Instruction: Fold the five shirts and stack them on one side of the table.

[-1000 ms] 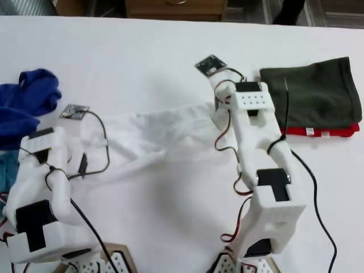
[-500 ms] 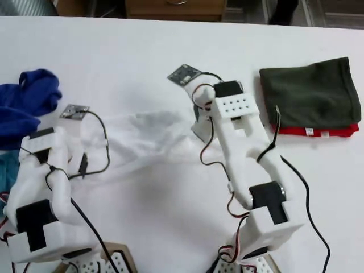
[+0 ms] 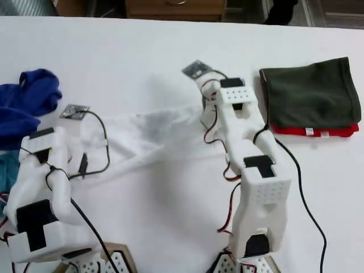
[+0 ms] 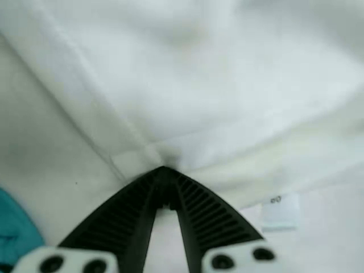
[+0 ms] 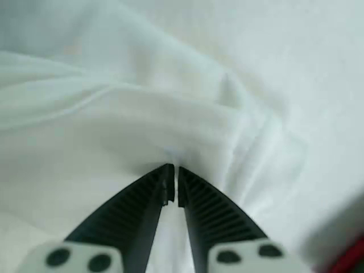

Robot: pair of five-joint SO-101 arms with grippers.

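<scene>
White shirt (image 3: 153,133) lies stretched across the middle of the worktop (image 3: 142,51), spanning from the left arm (image 3: 42,170) to the right arm (image 3: 244,131).

Left jaws: closed, tips pinching a fold of the white shirt (image 4: 187,102). A small label (image 4: 277,207) lies just beside them on the cloth. A teal shirt (image 4: 14,236) shows at the frame corner.

Right jaws: closed to a hairline gap, with white shirt (image 5: 142,119) fabric bunched at the tips. A sliver of the red shirt (image 5: 354,256) is near.

Edges and room: the folded dark green shirt (image 3: 310,94) sits on the red shirt (image 3: 318,131) at the right side of the worktop, just beside the right arm's wrist. The blue shirt (image 3: 28,99) is heaped at the left edge, with the teal shirt (image 3: 5,170) below it beside the left arm. The far half of the worktop is open, as is the strip between the two arm bases.

Change: half a second ago the right wrist was farther toward the left; it has since swung back toward the green stack. The shirt's span now reads longer and flatter. Left arm unchanged.
</scene>
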